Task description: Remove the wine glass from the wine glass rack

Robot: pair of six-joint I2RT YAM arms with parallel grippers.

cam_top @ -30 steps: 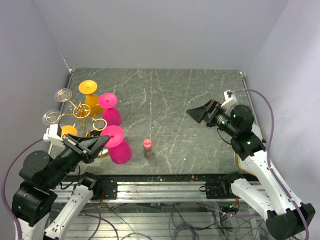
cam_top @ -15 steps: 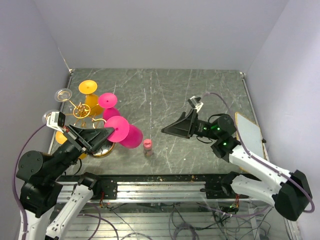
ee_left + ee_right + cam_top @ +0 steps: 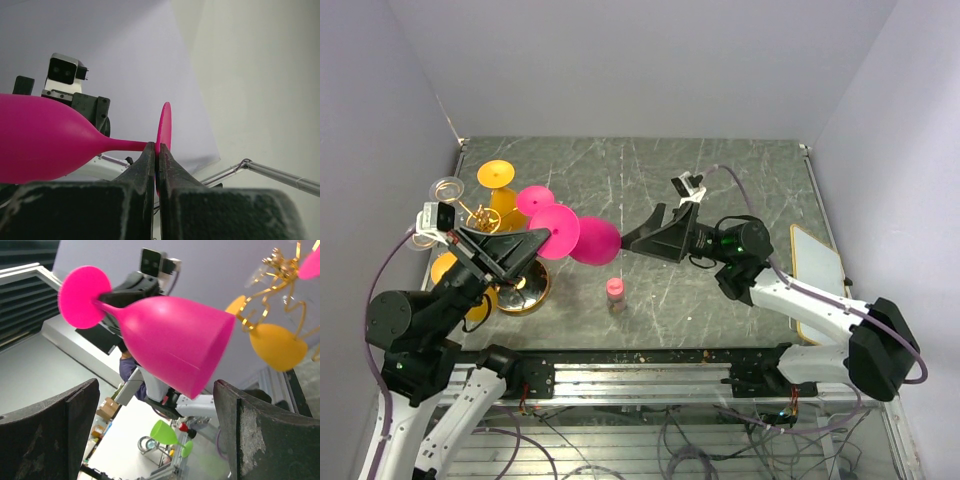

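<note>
- Wine glass point(image 3: 593, 240), pink: off the wine glass rack point(image 3: 527, 291) and in the air, lying roughly level. Bowl mouth points to 3 o'clock in the top view, foot disc to 9. It sits out at about 3 o'clock from the rack's curled arms, apart from them.
- Left gripper point(image 3: 156, 150): pressed together on the foot disc, one finger on each face. The whole bowl overhangs that 1 pinch.
- Right gripper point(image 3: 640, 235): at 3 o'clock of the bowl, facing its mouth, jaws spread wide. In the right wrist view the 2 fingers point(image 3: 55, 440) stand either side of the bowl and touch nothing.
- Second pink glass point(image 3: 535, 200) hangs at about 11 o'clock of the held foot; the 2 discs look close from above (contact cannot be told).
- An orange glass point(image 3: 497, 175) hangs further out on the rack. A small pink-capped bottle point(image 3: 615, 292) stands on the table at 6 o'clock, under the bowl.

Risks, as judged:
- The narrow foot-disc hold could let the bowl sag or rotate.
- If the right jaws close off-centre on the slick, tapered bowl, they could lever the glass out of the pinch.
- If the left lets go before the right has a firm hold, the glass falls towards the bottle.
- Any swing towards 9 o'clock could clip the hanging glasses.
</note>
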